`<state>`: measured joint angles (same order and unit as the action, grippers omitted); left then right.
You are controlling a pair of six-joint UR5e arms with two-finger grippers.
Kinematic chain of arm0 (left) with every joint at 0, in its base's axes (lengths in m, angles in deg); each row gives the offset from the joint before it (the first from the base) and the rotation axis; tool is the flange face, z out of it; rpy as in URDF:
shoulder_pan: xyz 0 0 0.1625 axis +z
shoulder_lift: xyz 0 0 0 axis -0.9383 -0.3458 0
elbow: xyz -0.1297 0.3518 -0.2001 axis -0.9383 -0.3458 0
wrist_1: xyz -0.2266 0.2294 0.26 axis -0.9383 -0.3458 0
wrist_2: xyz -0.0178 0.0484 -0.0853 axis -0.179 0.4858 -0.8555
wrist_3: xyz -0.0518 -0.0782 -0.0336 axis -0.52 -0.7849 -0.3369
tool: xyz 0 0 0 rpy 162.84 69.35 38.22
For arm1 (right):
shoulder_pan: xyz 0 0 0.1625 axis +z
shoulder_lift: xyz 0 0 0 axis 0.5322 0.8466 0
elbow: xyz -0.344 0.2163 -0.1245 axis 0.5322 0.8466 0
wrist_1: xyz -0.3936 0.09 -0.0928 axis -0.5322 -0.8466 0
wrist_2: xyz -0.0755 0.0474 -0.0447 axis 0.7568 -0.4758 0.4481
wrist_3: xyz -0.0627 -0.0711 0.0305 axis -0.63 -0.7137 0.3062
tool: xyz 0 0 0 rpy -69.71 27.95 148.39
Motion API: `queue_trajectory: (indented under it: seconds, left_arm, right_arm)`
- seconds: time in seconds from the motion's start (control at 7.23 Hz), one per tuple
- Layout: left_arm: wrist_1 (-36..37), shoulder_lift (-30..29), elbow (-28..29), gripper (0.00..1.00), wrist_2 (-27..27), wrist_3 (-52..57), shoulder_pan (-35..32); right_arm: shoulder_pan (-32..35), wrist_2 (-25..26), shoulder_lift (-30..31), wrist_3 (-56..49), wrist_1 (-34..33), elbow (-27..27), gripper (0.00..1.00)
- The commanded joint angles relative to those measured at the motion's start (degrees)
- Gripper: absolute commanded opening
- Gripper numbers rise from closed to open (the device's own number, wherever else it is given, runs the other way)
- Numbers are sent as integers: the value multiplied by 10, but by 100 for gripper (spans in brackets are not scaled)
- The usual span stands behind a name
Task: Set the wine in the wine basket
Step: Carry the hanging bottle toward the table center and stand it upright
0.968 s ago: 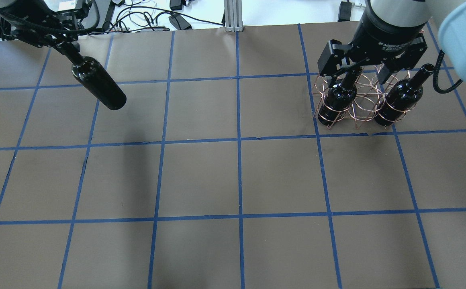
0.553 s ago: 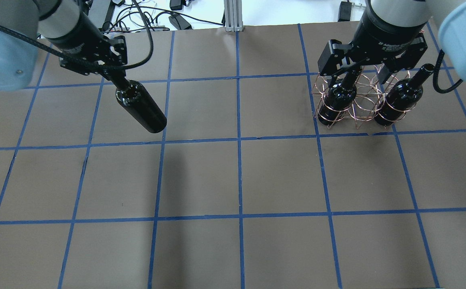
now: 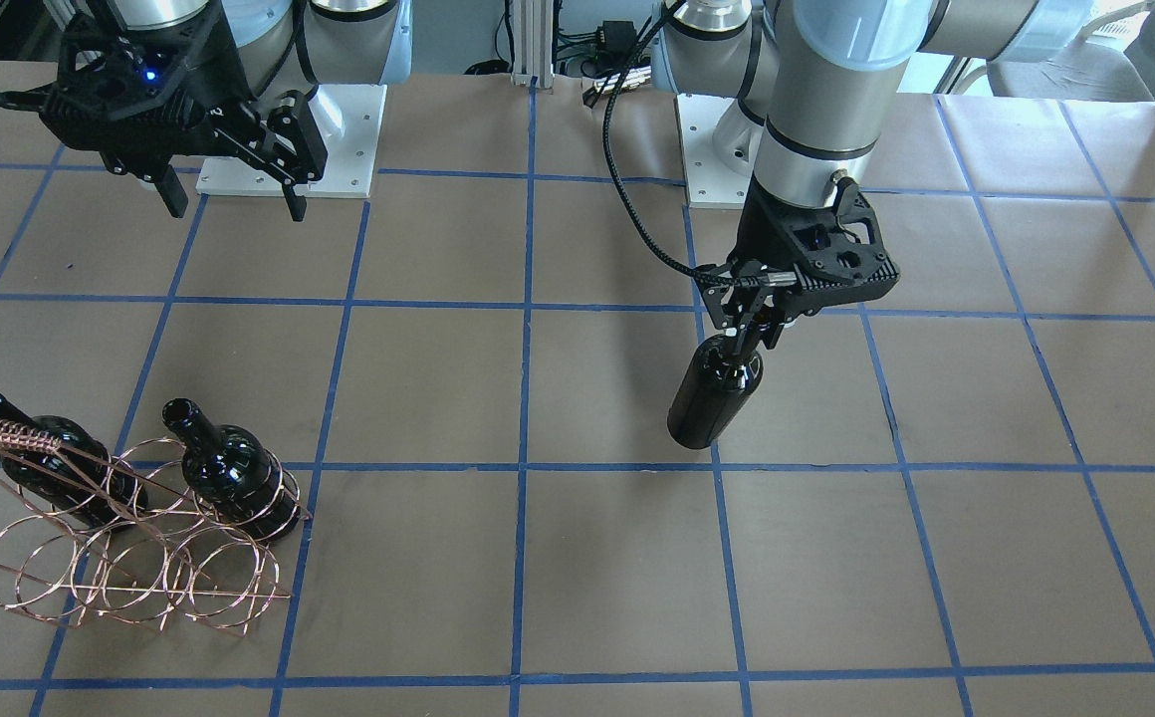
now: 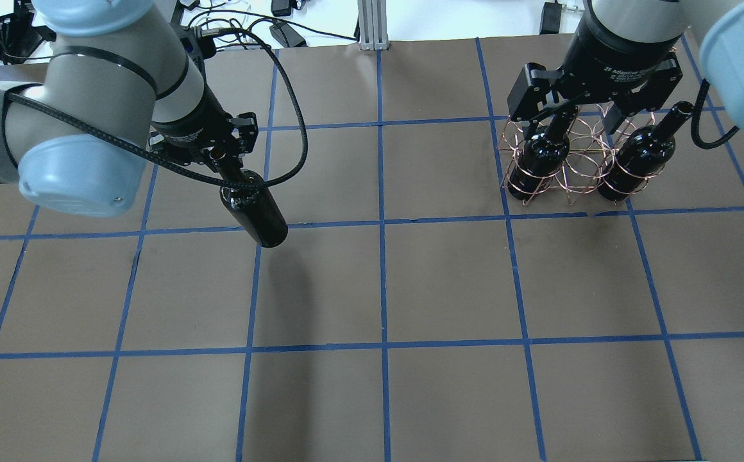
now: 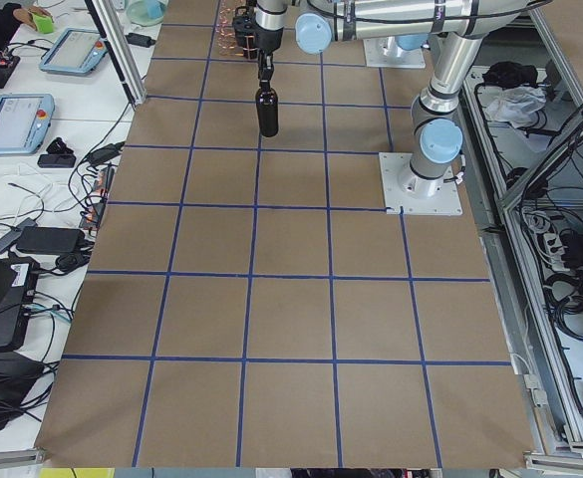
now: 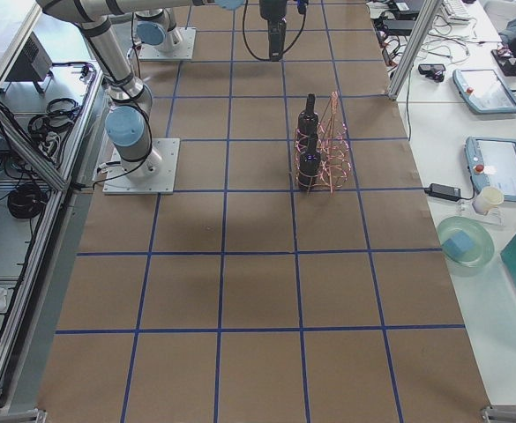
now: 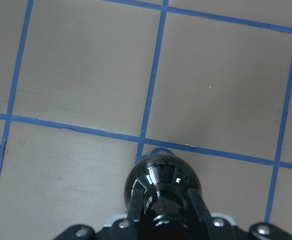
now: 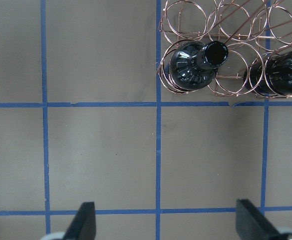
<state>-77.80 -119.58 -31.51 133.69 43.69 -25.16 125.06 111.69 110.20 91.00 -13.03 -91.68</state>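
A dark glossy wine bottle [image 4: 255,215] hangs by its neck from my left gripper [image 4: 229,172], which is shut on it. It is tilted, clear of the table, left of centre. It also shows as the wine bottle [image 3: 713,393] under the left gripper [image 3: 752,311], and as a rounded shoulder [image 7: 160,184]. The copper wire wine basket [image 4: 580,162] stands at the far right, with two alike bottles [image 4: 542,154] [image 4: 640,154] in its near outer rings. My right gripper [image 4: 580,119] hovers open above the basket [image 8: 185,22], holding nothing.
Brown paper with a blue tape grid covers the table. Cables and power bricks [image 4: 282,32] lie beyond the far edge by an aluminium post [image 4: 372,25]. White arm base plates [image 3: 289,139] sit on the robot's side. The basket's coil-wrapped handle [image 3: 0,434] sticks up.
My left arm has carried the bottle to the right and nearer, from the far left corner toward the table's middle. The right gripper and the basket have not moved.
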Motion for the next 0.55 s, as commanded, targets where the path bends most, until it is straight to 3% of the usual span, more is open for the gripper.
queue_trajectory:
  seconds: [0.0, 0.41]
  left_arm:
    - [22, -1, -27, 0, 2, -3, -4]
    - [21, -5, -33, 0, 3, 3, -12]
  right_arm:
    - [0, 0, 0, 0, 0, 0, 100]
    - [0, 0, 0, 0, 0, 0, 100]
